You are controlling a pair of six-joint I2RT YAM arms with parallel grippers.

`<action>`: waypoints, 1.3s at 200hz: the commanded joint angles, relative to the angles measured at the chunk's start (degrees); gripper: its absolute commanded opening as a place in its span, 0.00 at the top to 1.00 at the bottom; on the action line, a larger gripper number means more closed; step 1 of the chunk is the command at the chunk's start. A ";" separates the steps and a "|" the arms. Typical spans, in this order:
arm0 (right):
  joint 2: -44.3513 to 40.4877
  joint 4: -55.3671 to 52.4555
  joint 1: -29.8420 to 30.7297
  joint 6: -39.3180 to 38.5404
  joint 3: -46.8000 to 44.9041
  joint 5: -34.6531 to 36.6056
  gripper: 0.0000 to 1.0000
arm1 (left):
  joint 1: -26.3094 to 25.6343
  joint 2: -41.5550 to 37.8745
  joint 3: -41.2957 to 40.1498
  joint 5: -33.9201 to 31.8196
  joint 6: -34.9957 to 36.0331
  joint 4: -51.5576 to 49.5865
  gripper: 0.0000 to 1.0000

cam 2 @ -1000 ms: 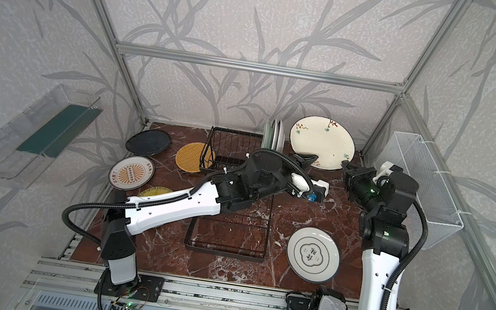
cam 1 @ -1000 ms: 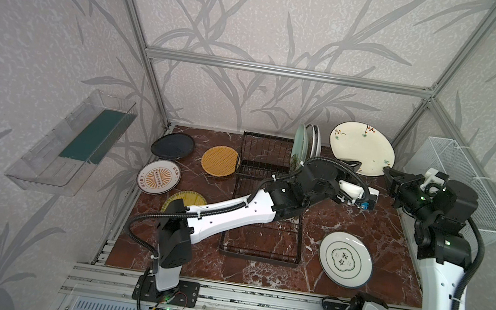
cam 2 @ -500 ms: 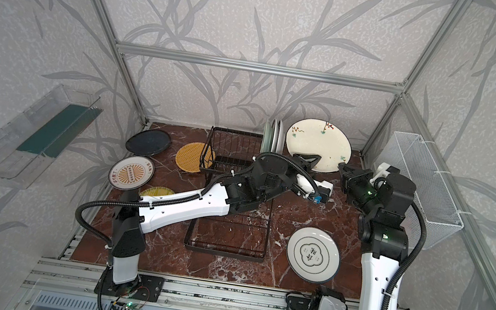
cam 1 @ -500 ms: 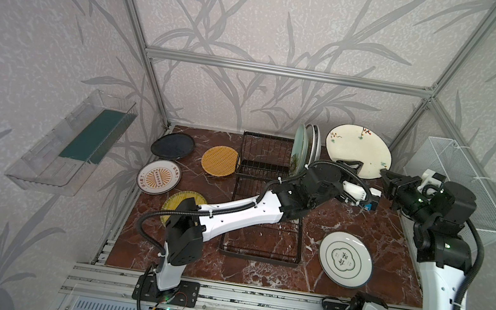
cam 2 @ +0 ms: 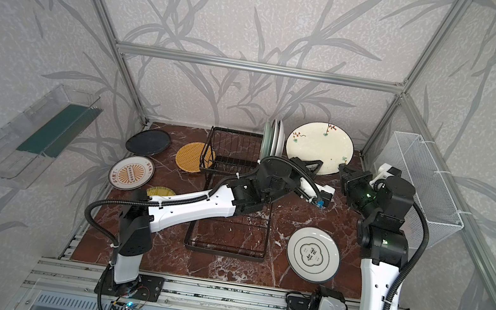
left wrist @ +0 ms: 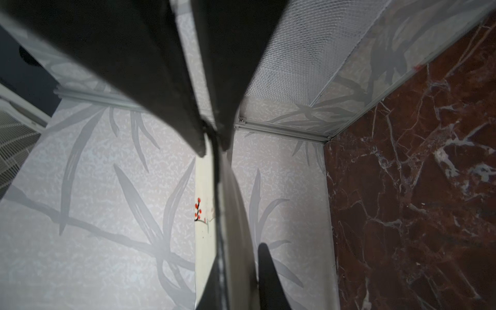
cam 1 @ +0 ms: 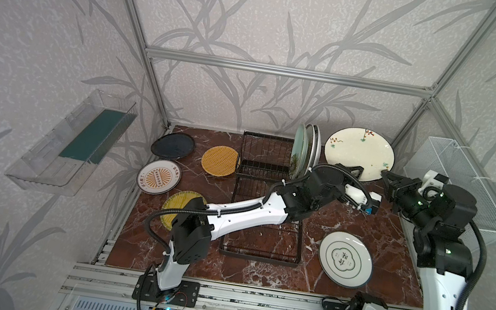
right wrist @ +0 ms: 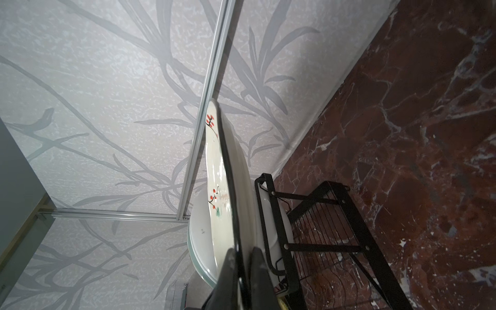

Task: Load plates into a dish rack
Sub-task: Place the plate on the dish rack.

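Left wrist view: my left pincer is closed tight on the rim of the floral plate. My right pincer grips the same rim nearby. I see the plate on edge above both pincers, with the rack beyond the left one.
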 commanded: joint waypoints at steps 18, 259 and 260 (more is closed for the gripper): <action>-2.69 6.54 1.19 1.87 1.64 -3.21 1.00 | -0.37 0.67 1.74 0.09 1.17 8.95 1.00; 0.22 5.72 0.88 -18.02 10.73 0.86 0.01 | -3.54 -19.90 -9.78 -3.82 -9.01 12.32 1.00; 0.21 5.79 0.86 -18.00 10.71 0.81 0.01 | -3.52 -20.03 -9.82 -3.91 -9.13 12.11 1.00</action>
